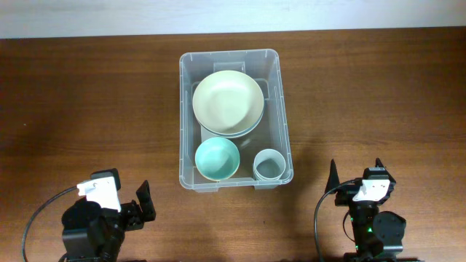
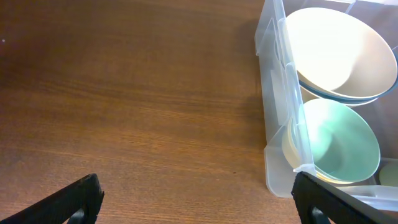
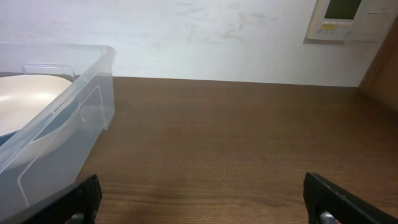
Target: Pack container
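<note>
The container (image 1: 183, 109) is a large clear plastic bin at the table's middle. Inside it a large cream bowl (image 1: 227, 100) sits stacked on a bluish bowl at the far end. A small teal bowl (image 1: 217, 158) and a pale cup (image 1: 269, 164) sit at the near end. My left gripper (image 1: 121, 198) is open and empty, near and left of the bin. My right gripper (image 1: 356, 172) is open and empty, near and right of it. The left wrist view shows the left gripper (image 2: 199, 205), the bin wall (image 2: 277, 93), the cream bowl (image 2: 339, 46) and the teal bowl (image 2: 342, 140).
Brown wooden table (image 1: 87, 109) all around the bin. The right wrist view shows the right gripper (image 3: 208, 205) over bare wood, the bin's corner (image 3: 93, 93) at left, and a white wall with a control panel (image 3: 348, 18) behind.
</note>
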Robot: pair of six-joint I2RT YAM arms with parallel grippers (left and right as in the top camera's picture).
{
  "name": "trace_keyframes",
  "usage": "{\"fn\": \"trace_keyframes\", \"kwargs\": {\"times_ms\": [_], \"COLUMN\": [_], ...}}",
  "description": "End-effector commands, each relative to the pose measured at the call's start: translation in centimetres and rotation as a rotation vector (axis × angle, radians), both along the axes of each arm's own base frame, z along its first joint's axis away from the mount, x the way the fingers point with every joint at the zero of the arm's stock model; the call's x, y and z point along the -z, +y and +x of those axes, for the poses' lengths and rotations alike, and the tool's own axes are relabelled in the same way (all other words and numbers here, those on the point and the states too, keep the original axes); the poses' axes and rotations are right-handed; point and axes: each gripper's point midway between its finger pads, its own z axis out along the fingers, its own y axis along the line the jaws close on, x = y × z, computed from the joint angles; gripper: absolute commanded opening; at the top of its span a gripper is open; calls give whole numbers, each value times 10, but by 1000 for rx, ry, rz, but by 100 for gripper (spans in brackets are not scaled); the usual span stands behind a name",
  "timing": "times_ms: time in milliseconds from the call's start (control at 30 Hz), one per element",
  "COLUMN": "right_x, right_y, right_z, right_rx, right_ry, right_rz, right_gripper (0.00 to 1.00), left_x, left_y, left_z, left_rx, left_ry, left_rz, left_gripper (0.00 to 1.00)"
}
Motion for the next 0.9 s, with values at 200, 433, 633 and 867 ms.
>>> {"fn": "trace_keyframes", "kwargs": {"times_ms": [200,433,633,867], "right_x": [1,2,2,1], "right_y": [-4,-4,-4,-4], "right_z": [0,0,0,0], "right_rx": [24,24,24,24], "right_ry": [-4,-4,-4,-4], "right_rz": [7,7,6,7], "right_gripper": [99,99,99,99], "left_x": [0,0,0,6], "left_y": [-1,-1,-1,-2], "left_z": [-1,-1,-1,-3], "left_rx": [13,13,13,16], "left_ry": [-5,-5,-5,9], "left_rz": [7,7,7,3], "left_gripper": [99,99,99,99]}}
